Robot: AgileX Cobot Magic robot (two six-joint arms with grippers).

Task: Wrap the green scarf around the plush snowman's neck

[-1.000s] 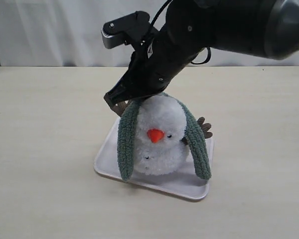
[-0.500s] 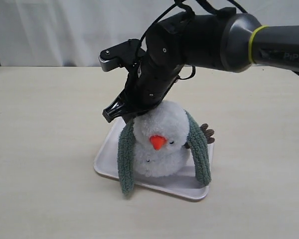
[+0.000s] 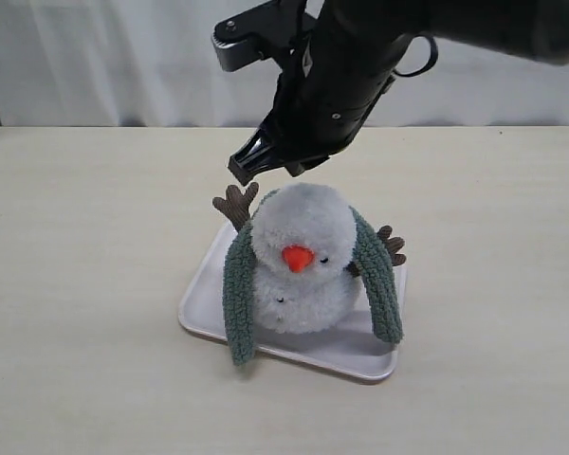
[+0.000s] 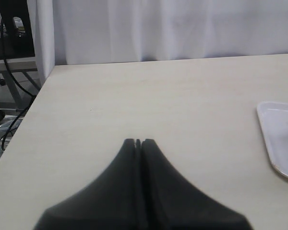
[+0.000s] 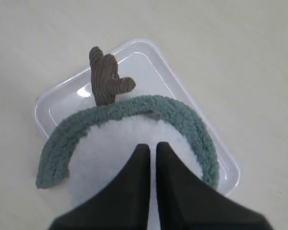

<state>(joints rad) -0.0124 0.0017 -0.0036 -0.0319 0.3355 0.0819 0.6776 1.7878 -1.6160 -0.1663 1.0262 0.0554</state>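
Note:
The plush snowman (image 3: 297,258) sits upright on a white tray (image 3: 209,299), orange nose facing the camera, one brown twig arm (image 3: 235,204) sticking up behind it. The green scarf (image 3: 238,294) lies draped behind its head, both ends hanging down in front at either side; the neck is hidden under fluff. My right gripper (image 3: 249,168) hangs shut and empty just above and behind the head. From the right wrist view its shut tips (image 5: 151,146) hover over the white head (image 5: 110,153), with the scarf (image 5: 177,112) arching beyond. My left gripper (image 4: 138,142) is shut over bare table.
A corner of the tray (image 4: 281,139) shows at the edge of the left wrist view. White curtain (image 3: 95,57) closes off the back of the beige table (image 3: 85,227). Cables and equipment (image 4: 9,43) lie beyond the table's side edge.
My right gripper has risen off the back of the snowman's head and drawn away. The twig arm it covered now shows. The scarf stays draped.

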